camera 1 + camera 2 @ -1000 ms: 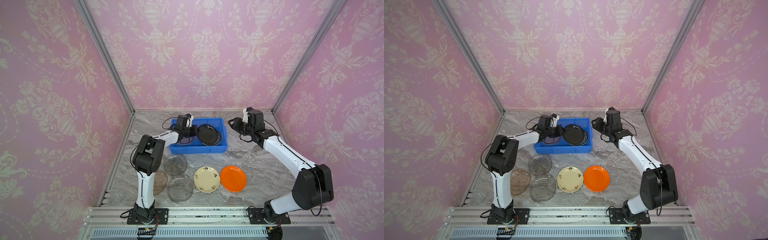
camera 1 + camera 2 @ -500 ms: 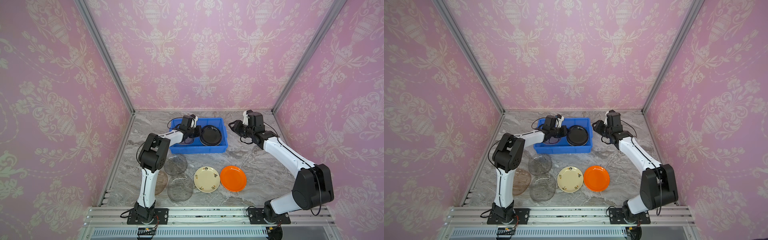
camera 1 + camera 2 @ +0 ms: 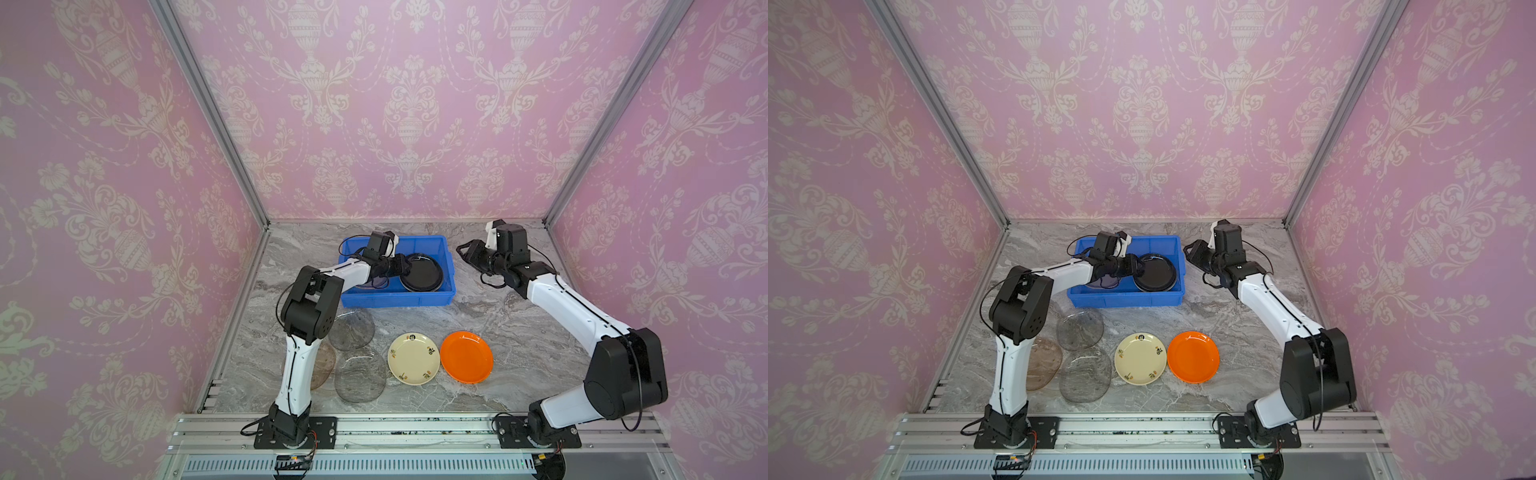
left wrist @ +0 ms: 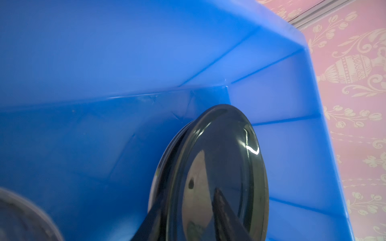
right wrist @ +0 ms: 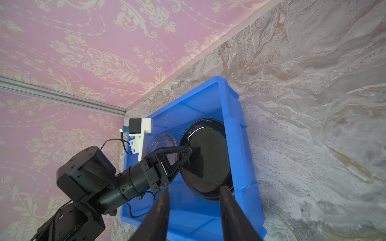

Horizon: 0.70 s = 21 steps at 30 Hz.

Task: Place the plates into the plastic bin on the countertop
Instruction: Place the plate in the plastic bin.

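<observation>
Right wrist view — left gripper (image 5: 189, 151), jaws parted astride the black plate (image 5: 206, 154), apparently sets it in the blue bin (image 5: 242, 167) — right gripper (image 5: 195, 188) waits spread, empty.

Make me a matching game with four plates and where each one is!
Plates:
1. black plate
2. orange plate
3. cream plate
4. amber plate

Places:
a. between the orange plate and a clear grey plate
b. partly hidden behind the left arm
c. inside the blue bin
d. end of the row, nearest the right arm

Pairs: 1-c, 2-d, 3-a, 4-b.
</observation>
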{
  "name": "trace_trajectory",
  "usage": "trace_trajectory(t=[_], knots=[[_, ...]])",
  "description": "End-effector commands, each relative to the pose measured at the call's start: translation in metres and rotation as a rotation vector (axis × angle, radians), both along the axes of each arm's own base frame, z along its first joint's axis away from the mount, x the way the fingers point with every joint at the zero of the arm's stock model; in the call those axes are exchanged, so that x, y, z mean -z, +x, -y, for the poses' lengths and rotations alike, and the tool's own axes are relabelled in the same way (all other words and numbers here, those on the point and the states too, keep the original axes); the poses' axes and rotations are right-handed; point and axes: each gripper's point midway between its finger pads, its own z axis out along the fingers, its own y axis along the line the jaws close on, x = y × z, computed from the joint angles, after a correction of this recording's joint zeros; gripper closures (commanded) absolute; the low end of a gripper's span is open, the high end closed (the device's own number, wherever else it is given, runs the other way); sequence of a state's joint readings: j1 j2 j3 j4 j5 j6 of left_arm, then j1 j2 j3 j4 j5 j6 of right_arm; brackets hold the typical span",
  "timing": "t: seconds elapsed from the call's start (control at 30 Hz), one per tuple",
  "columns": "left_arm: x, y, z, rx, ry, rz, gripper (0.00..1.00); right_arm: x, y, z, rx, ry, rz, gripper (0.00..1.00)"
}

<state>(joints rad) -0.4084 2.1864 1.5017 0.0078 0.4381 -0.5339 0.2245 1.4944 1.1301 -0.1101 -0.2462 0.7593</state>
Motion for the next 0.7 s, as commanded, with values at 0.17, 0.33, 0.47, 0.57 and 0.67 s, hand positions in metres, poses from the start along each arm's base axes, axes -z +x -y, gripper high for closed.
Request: trace_trajectory(t=[0.17,0.33,0.47,0.57,0.67], knots=[[-0.013,0.002,0.000,0.032,0.119,0.070,0.41,-0.002,-0.001,0.000,-0.001,0.006,0.013,0.58],[-0.015,0.002,-0.002,0.047,0.193,0.090,0.27,0.000,-0.003,0.002,0.003,0.005,0.011,0.58],[-0.017,0.002,-0.004,0.048,0.222,0.102,0.22,0.001,-0.003,0.001,0.007,0.008,0.011,0.58],[-0.019,0.003,-0.003,0.049,0.231,0.112,0.21,0.003,-0.002,-0.002,0.000,0.011,0.007,0.58],[-0.024,0.003,0.000,0.055,0.214,0.124,0.20,0.005,-0.001,-0.005,-0.006,0.017,0.002,0.58]])
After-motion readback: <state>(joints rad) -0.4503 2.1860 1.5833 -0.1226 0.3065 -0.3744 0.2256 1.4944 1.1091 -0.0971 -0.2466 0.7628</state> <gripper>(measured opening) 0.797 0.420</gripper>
